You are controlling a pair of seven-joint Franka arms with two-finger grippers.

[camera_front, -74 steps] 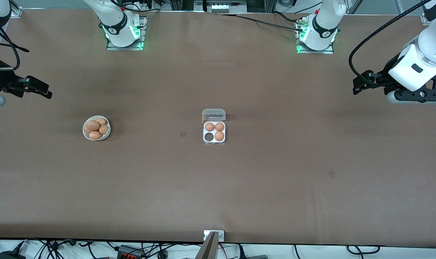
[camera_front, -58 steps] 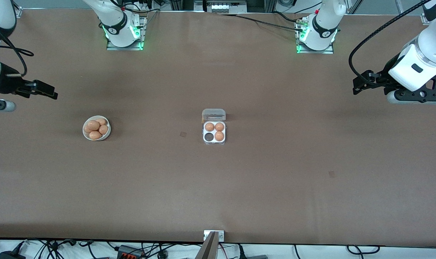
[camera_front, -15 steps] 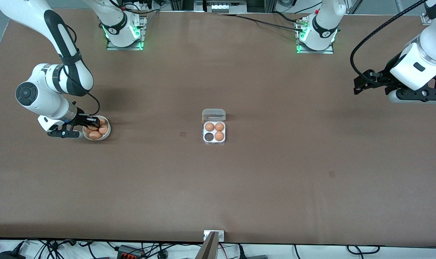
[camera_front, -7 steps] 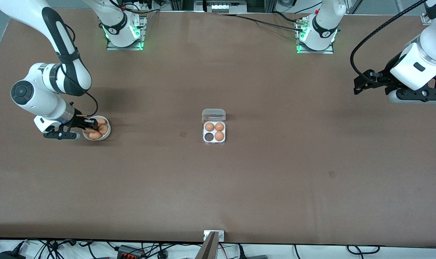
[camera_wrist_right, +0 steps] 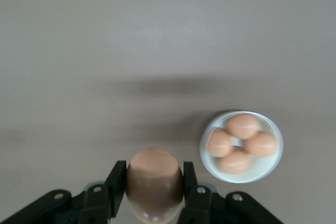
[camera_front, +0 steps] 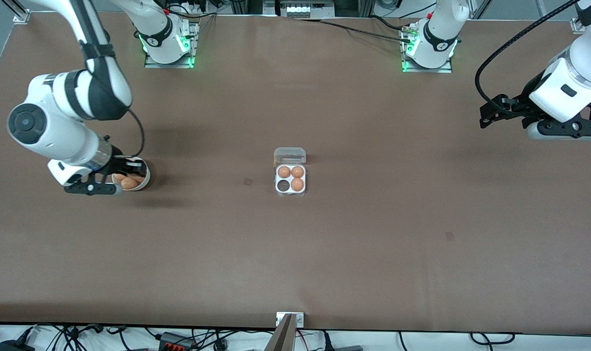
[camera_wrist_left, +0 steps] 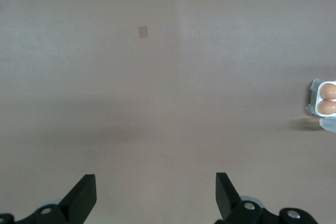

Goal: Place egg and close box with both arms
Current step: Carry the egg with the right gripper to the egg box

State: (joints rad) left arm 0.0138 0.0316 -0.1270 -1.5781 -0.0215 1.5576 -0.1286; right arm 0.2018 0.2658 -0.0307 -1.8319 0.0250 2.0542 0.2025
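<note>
On the brown counter (camera_front: 353, 243), the box (camera_front: 290, 179) sits near the middle with its clear lid swung open toward twelve o'clock, where the arm bases stand. Three of its four cells hold brown eggs, and the cell at its seven o'clock corner is dark and unfilled. Toward the right arm's end of the counter, at about nine o'clock from the box and well apart from it, rests a round white bowl (camera_wrist_right: 275, 159); the right wrist view shows four brown eggs lying in it. The right claw (camera_wrist_right: 154, 184) hangs in the air just over the bowl, its two black fingers clamped on either side of one brown egg (camera_wrist_right: 154, 178), which is lifted clear of the bowl. In the front view the right arm's wrist covers most of the bowl. The left claw (camera_wrist_left: 156, 195) waits in the air over the left arm's end of the counter, at about two o'clock from the box and well away from it, with its fingers spread wide and nothing between them.
</note>
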